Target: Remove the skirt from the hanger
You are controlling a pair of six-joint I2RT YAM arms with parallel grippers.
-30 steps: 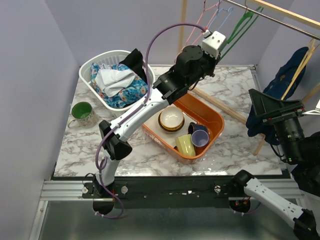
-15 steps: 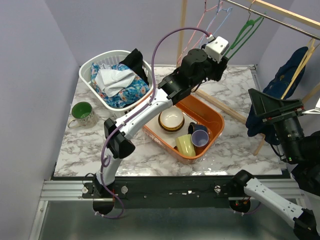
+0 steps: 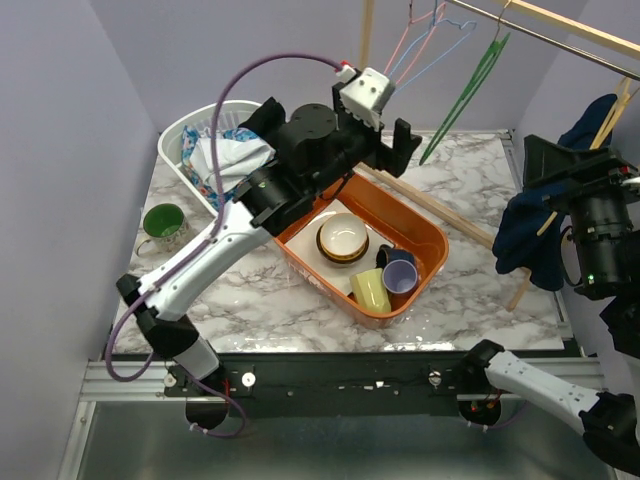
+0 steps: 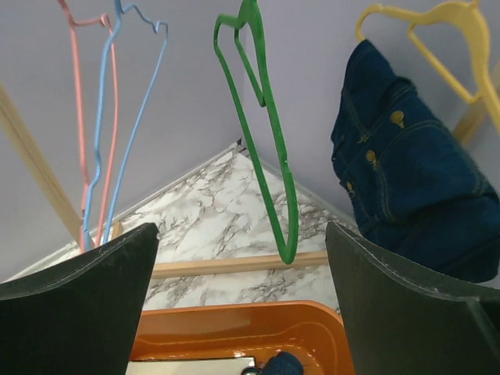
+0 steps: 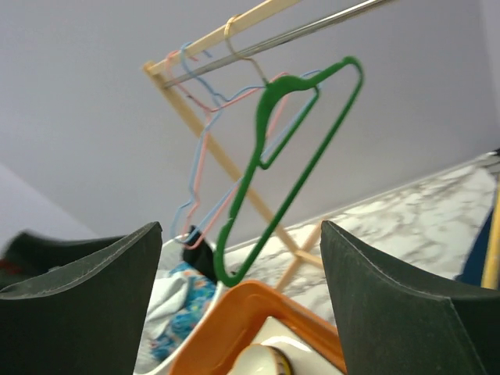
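Marble covered the table [image 3: 250,300]. At its left edge stood a green mug [image 3: 163,222], and behind it a white laundry basket [image 3: 186,134] held crumpled cloth, some of it floral.

The left arm [image 3: 215,245] reached up and across the basket's near side. The left gripper [image 4: 242,234] hung above the back of an orange tub [image 3: 432,236], its fingers [image 4: 86,305] spread wide and holding nothing. The hangers, the wall, the table and the tub's rim showed between them in the wrist view.

The tub sat at the middle of the table and held a bowl [image 3: 343,238], a yellow cup [image 3: 371,290] and a purple cup [image 3: 400,270]. A wooden bar [image 3: 440,208] lay on the marble just behind it.

Above, a pink hanger [image 4: 78,94], a blue hanger [image 4: 129,117] and a green hanger [image 4: 269,133] hung bare from the rail [image 3: 560,40]. The green one was tilted, its lower end toward the left gripper.

Farther right, the skirt [image 4: 406,172], dark blue denim with brass buttons, hung from a yellow hanger [image 4: 437,16] beside the rack's right post. In the overhead view it drooped toward the table's right edge, just beside the right arm.

The right gripper [image 5: 242,234] was raised next to the skirt and faced back toward the green hanger. Its fingers [image 5: 391,305] stood well apart with nothing between them.
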